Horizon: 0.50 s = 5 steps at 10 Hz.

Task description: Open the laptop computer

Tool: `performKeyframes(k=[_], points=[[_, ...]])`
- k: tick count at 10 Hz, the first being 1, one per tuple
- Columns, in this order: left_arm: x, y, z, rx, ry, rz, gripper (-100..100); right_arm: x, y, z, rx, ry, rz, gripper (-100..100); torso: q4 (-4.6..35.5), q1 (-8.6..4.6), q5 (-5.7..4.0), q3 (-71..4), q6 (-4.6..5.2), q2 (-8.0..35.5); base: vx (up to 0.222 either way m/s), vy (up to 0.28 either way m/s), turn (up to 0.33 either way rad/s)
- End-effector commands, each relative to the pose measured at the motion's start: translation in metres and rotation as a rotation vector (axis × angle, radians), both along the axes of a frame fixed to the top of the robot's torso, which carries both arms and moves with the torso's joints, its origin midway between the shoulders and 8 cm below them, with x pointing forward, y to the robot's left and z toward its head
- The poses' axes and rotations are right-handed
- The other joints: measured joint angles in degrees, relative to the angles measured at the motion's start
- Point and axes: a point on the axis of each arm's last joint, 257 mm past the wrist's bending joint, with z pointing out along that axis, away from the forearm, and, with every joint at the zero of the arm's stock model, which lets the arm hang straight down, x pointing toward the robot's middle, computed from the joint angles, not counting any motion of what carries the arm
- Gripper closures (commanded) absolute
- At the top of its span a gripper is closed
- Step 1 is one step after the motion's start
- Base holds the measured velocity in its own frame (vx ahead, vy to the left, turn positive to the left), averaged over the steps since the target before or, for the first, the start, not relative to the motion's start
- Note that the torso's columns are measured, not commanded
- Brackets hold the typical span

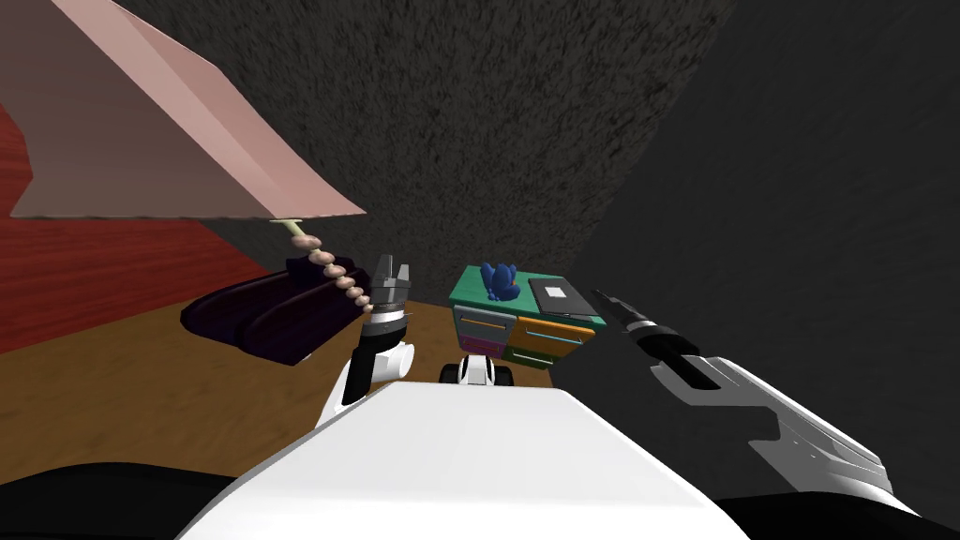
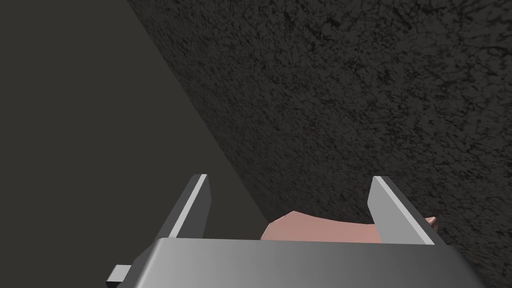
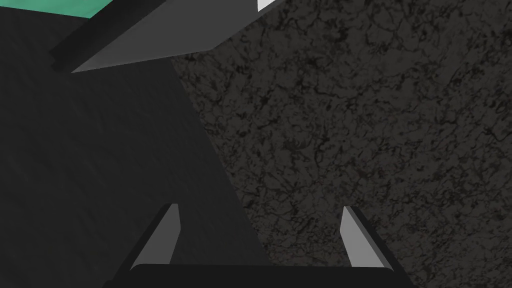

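Observation:
A dark grey laptop [image 1: 561,297], lid flat and closed with a pale square on it, lies on the right part of a green-topped cabinet [image 1: 473,286]. In the right wrist view the laptop [image 3: 165,35] shows as a dark slab over the green top [image 3: 60,6], well beyond the fingers. My right gripper [image 1: 605,302] hovers just right of the laptop and is open [image 3: 260,235], with nothing between the fingers. My left gripper [image 1: 391,281] is raised left of the cabinet, open [image 2: 290,210] and holding nothing.
A blue object [image 1: 500,279] stands on the cabinet beside the laptop. The cabinet has orange and grey drawer fronts [image 1: 553,336]. A pink lampshade [image 1: 159,141] on a beaded stem and a dark purple seat [image 1: 272,314] stand to the left. Dark textured walls close the corner behind.

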Motion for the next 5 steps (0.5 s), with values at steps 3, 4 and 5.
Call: performKeyframes(k=[3, 4, 5], points=[[0.0000, 0.0000, 0.0000, 0.000, 0.000, 0.000, 0, 0.0000, -0.0001, 0.0010, 0.002, 0.000, -0.001, 0, 0.0, 0.03, 0.01, 0.0, -0.01, 0.0, 0.000, 0.000, 0.000], [0.0000, 0.0000, 0.0000, 0.000, 0.000, 0.000, 0, 0.0000, -0.0001, 0.0010, 0.002, 0.000, -0.001, 0, 0.0, 0.04, 0.01, 0.0, -0.01, 0.0, 0.000, 0.000, 0.000], [0.0000, 0.0000, 0.0000, 0.000, 0.000, 0.000, 0, 0.0000, -0.0001, 0.0010, 0.002, 0.000, -0.001, 0, 0.0, 0.05, 0.02, 0.0, -0.01, 0.0, 0.000, 0.000, 0.000]])
